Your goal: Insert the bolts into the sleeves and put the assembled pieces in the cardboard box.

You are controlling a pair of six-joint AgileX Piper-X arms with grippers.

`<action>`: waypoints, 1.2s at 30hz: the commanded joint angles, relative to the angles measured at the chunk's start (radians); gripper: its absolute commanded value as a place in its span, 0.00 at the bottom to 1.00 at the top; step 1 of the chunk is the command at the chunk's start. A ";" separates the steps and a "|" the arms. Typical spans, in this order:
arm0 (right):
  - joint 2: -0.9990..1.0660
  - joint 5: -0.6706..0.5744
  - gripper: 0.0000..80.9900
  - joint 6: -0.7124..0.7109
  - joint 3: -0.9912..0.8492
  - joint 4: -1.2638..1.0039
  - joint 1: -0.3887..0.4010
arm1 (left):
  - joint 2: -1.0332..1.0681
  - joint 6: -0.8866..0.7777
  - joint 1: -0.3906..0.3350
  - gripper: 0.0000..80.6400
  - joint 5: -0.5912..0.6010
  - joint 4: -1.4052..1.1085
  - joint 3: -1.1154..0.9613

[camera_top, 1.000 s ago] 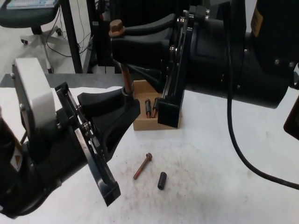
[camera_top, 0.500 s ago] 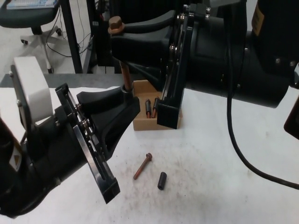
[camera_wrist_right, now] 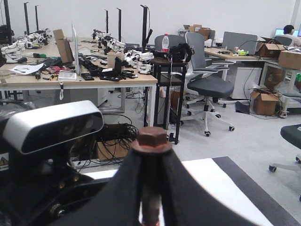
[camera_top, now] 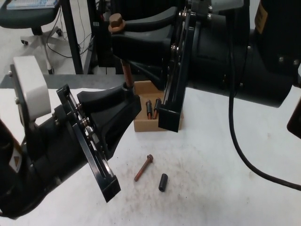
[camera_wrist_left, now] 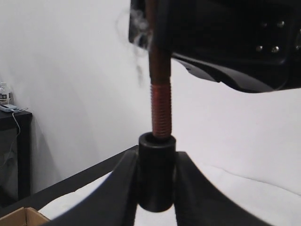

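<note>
Above the surface [camera_top: 225, 179], your right pincer [camera_top: 123, 49] clamps a bolt [camera_wrist_left: 160, 103], tip in the sleeve [camera_wrist_left: 156, 176] your left pincer [camera_wrist_left: 156, 186] grips.

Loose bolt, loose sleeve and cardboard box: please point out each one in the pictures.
loose bolt [camera_top: 144, 168], high view, middle of its shank
loose sleeve [camera_top: 163, 182], high view, middle of its side
cardboard box [camera_top: 146, 125], high view, its front wall

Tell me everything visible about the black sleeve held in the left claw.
The sleeve is a short, matte black cylinder, plastic or rubber by its look, with an open bore on top. It stands upright above the bench, clamped at its sides in the left claw. The copper-coloured bolt has its threaded tip in the opening.
</note>
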 commanded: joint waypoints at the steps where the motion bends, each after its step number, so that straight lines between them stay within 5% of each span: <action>1: 0.002 0.012 0.01 -0.016 0.000 0.039 -0.001 | -0.011 -0.015 0.003 0.00 -0.008 -0.078 -0.013; 36: 0.002 0.016 0.01 -0.016 0.000 0.039 -0.001 | -0.011 -0.043 0.003 0.00 -0.008 -0.078 -0.013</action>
